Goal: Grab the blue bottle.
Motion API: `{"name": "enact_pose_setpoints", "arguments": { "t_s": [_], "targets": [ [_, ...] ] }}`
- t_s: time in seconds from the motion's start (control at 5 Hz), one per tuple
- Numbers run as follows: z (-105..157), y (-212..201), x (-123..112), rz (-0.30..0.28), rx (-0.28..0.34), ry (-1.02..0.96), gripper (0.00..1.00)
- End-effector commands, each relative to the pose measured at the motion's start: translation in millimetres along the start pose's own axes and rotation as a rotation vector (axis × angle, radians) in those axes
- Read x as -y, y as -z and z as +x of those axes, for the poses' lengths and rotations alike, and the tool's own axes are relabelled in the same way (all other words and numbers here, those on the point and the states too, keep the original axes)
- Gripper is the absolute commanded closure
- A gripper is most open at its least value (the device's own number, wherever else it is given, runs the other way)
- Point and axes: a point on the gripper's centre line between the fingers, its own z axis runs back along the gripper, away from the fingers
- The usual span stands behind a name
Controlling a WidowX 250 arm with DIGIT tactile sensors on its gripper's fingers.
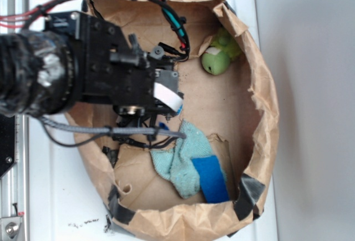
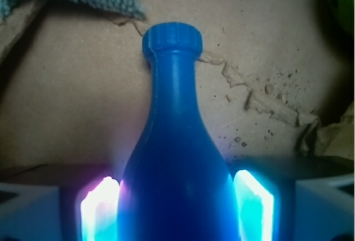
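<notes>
In the wrist view the blue bottle (image 2: 176,157) lies lengthwise between my fingers, its capped neck pointing away over the brown paper floor. My gripper (image 2: 176,181) is shut on the bottle's wide body. The left finger (image 2: 102,207) and the right finger (image 2: 252,202) press its two sides. From the exterior view the arm hides nearly all of the bottle. Only a sliver of blue (image 1: 162,125) shows under the gripper (image 1: 145,120), which reaches down into the brown paper bag (image 1: 260,102).
A teal cloth (image 1: 180,160) with a flat blue patch (image 1: 211,179) lies just beyond the bottle's cap. A small green plush toy (image 1: 217,58) sits at the bag's far side. Crumpled paper walls ring the space, and cables (image 1: 172,19) hang over the arm.
</notes>
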Motion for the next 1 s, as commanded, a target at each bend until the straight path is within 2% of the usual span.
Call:
{"name": "enact_pose_setpoints", "arguments": {
  "t_s": [0.0,0.2,0.4,0.6,0.8],
  "targets": [
    [27,-69,-30,-0.075,0.075,-0.163,1.0],
    [33,-104,-39,-0.104,0.079,-0.237,1.0],
    [33,-136,-45,-0.108,0.082,-0.3,1.0],
    [47,-140,-44,-0.07,0.075,-0.384,1.0],
    [48,-144,-32,0.031,0.096,-0.471,1.0]
  ]
}}
